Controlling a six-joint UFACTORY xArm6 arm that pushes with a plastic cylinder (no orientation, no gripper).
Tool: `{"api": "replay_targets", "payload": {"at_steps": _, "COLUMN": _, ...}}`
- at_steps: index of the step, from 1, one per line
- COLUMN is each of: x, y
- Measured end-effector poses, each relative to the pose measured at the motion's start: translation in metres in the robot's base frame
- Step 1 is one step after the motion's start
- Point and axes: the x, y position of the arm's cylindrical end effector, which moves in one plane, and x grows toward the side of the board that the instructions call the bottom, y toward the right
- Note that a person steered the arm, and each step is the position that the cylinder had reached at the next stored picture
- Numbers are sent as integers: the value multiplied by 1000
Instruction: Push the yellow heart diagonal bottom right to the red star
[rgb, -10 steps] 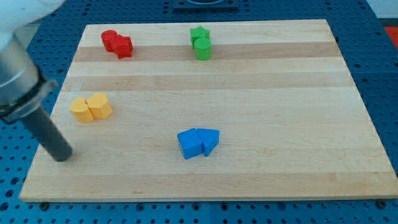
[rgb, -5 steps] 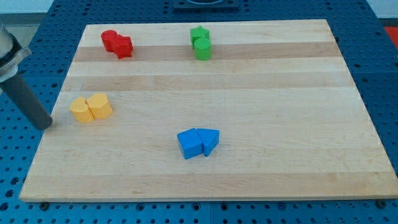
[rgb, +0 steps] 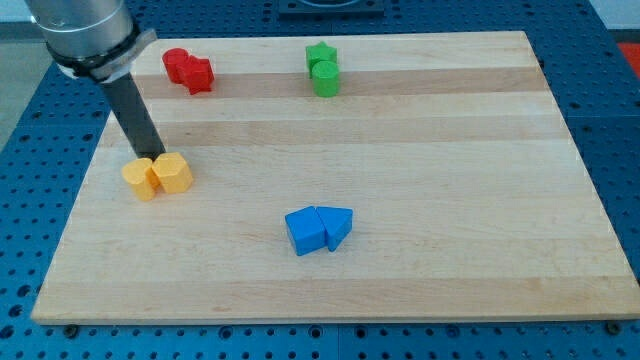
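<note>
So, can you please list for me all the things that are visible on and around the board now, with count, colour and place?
Red blocks: 2, red, touching, at the view's top left; one is the red star, the other a rounded red block.
Green blocks: 2, green, touching, at the view's top middle; a green star above a rounded green block.
Yellow blocks: 2, yellow, side by side at the view's left; the yellow heart and a second yellow block.
Blue blocks: 2, blue, touching, lower middle; a blue cube and a blue triangle.
Board: 1, light wood, on a blue perforated surface.
My tip: 1, dark rod, at the top edge of the yellow pair.
</note>
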Motion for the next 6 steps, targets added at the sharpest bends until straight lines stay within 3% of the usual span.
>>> {"api": "replay_targets", "payload": {"at_steps": 1, "x": -9, "y": -57}}
{"api": "replay_targets", "payload": {"at_steps": 2, "x": -5, "y": -70}}
{"api": "replay_targets", "payload": {"at_steps": 3, "x": 50, "y": -70}}
{"api": "replay_targets", "payload": {"at_steps": 5, "x": 82, "y": -43}}
{"api": "replay_targets", "payload": {"at_steps": 6, "x": 57, "y": -26}}
